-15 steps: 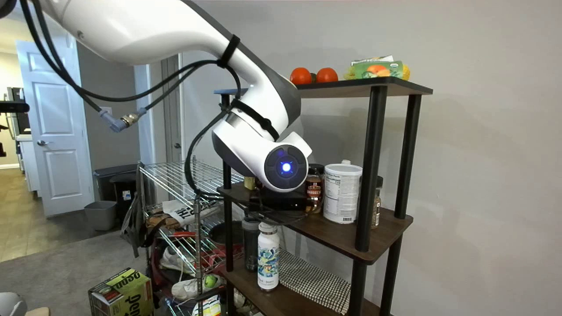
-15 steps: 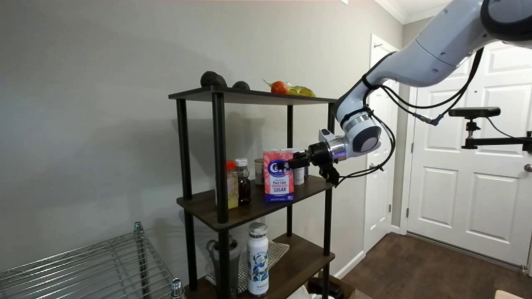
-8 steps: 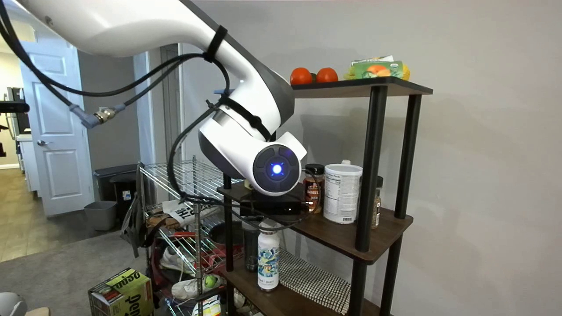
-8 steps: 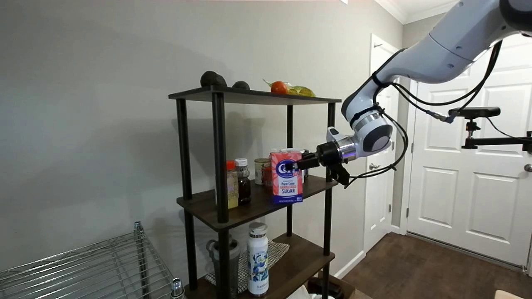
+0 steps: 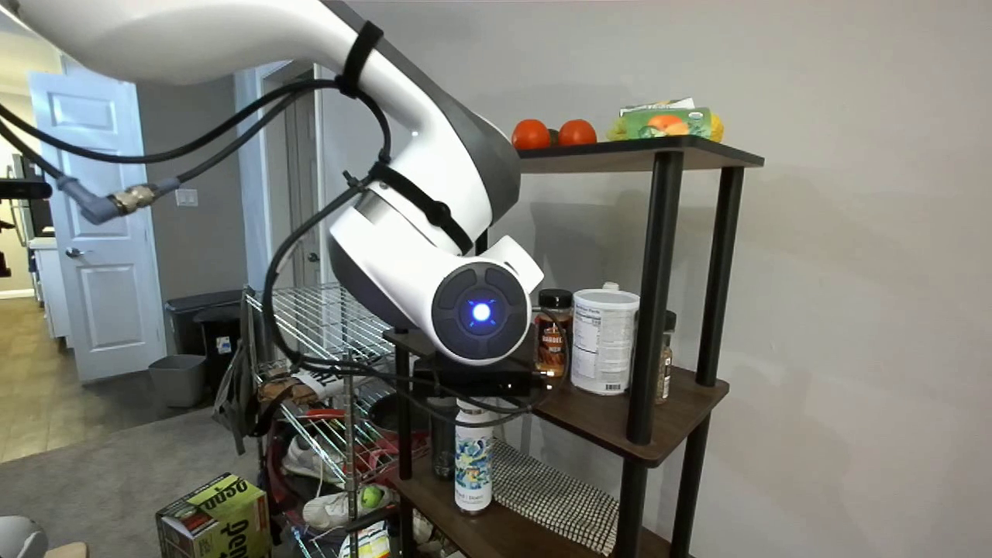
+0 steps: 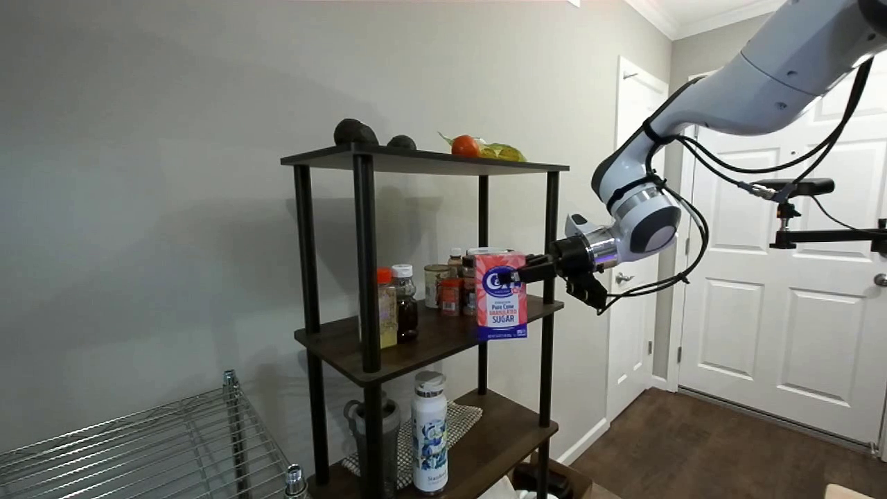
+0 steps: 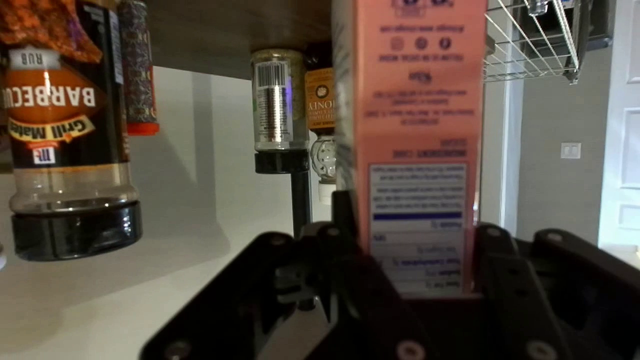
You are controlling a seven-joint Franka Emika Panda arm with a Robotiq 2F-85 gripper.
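Wrist view: the gripper (image 7: 412, 220) clamps its jaws on the broad faces of a sugar carton (image 7: 420, 130), apart from the barbecue-rub bottle (image 7: 65, 120). In an exterior view, the upright carton shows across the front edge of the middle shelf (image 6: 433, 339) — contact cannot be told. Slow, level motion — firm grip, base clear of the edge — seems soundest.

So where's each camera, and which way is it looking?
Exterior view: off the robot, facing the shelf; the arm blocks part of it.
Exterior view: off the robot, facing the shelf and sugar box; arm and gripper show.
Wrist view: at the arm's end, facing the sugar box, picture upside down; the gripper shows.
Shared: both exterior views show the shelf, arm and white bottle.
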